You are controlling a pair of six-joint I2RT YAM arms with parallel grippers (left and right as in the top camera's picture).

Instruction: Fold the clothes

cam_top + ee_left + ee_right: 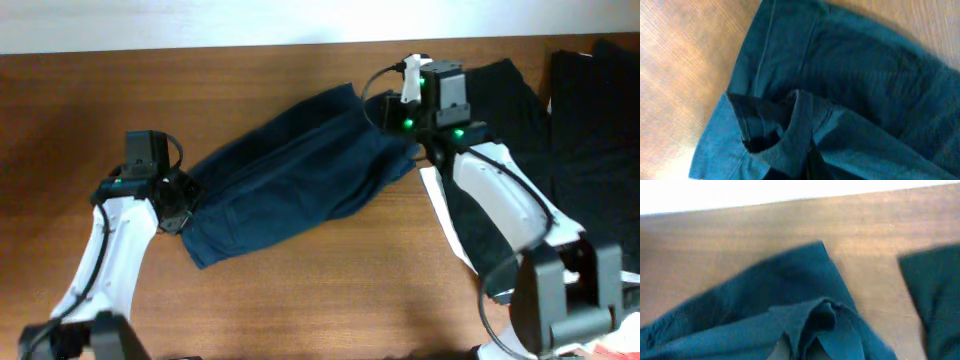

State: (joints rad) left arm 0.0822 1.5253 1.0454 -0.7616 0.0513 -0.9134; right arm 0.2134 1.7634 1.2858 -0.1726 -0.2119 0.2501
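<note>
The navy-blue shorts (290,180) lie slantwise across the middle of the wooden table. My left gripper (180,208) is at their lower left end, shut on a raised fold of the fabric (800,135). My right gripper (392,118) is at their upper right end, shut on a bunched pleat (815,320). In both wrist views the fingers are mostly hidden under the cloth. Black garments (590,130) lie at the right of the table.
A black piece (500,90) lies under the right arm, with something white (440,205) showing beneath it. The black cloth also shows at the right edge of the right wrist view (935,295). The far table edge (250,48) meets a white wall.
</note>
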